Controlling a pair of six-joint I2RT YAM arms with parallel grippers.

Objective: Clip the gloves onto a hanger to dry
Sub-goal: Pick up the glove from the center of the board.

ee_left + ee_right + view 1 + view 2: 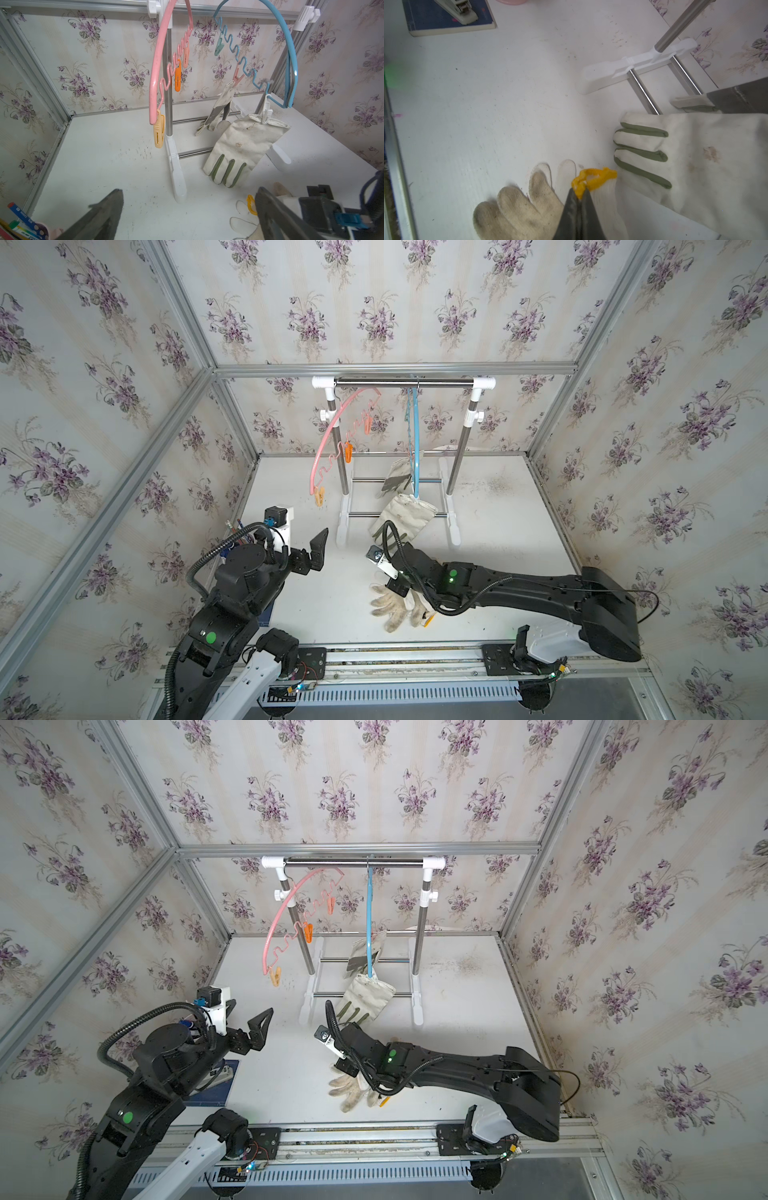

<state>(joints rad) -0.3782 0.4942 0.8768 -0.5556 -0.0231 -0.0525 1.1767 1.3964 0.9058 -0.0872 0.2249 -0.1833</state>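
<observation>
- Next in line: the right gripper was clamped shut on the yellow cuff edge of a white knit glove. The glove, its cuff already raised off the bench, was at about 6 o'clock in both top views, just beside a dirty-cream knit glove and touching it.
- The left gripper hung above the bench at about 9 o'clock, jaws spread wide and holding nothing, pointed toward the rack.
- Done so far: two gloves were up on the blue hanger, which hung from the rack bar at 12 o'clock. A canvas glove hung by its cuff from a white peg, its green-patched fingers down at the bench. A second canvas glove hung behind it from a pink peg.
- Left to do: the knit gloves at 6 o'clock — at least two, though the heap was too bunched to count.
- Room remained. The pink hanger, at about 11 o'clock, carried three bare pegs, and a green peg on the blue hanger was free too.
- The job looked short of halfway. This grasp appeared to open the next round — the glove was already being lifted but had yet to be carried to a peg.
</observation>
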